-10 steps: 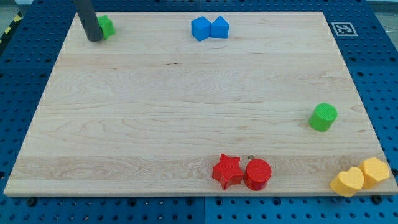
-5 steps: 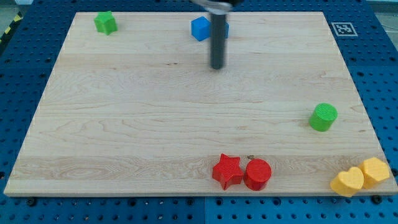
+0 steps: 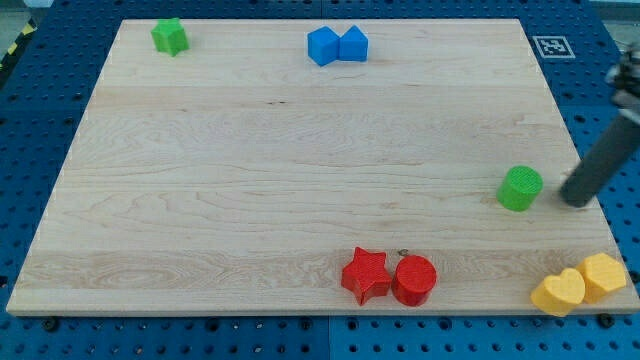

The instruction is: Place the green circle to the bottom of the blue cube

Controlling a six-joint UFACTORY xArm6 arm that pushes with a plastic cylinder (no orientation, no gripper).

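Note:
The green circle (image 3: 520,188) stands on the wooden board near its right edge, about halfway down. My tip (image 3: 574,201) is just to the right of it, a small gap apart, at the board's right edge. The rod slants up to the view's right. The blue cube (image 3: 322,46) sits at the top centre, touching a second blue block (image 3: 352,44) on its right.
A green star (image 3: 169,37) is at the top left. A red star (image 3: 365,276) and a red circle (image 3: 414,280) touch at the bottom centre. Two yellow blocks (image 3: 558,292) (image 3: 603,276) sit at the bottom right corner.
My rod has swept from the green star at the top left, past the blue blocks, to the right side of the green circle. The green star has moved a little up; no other block has moved.

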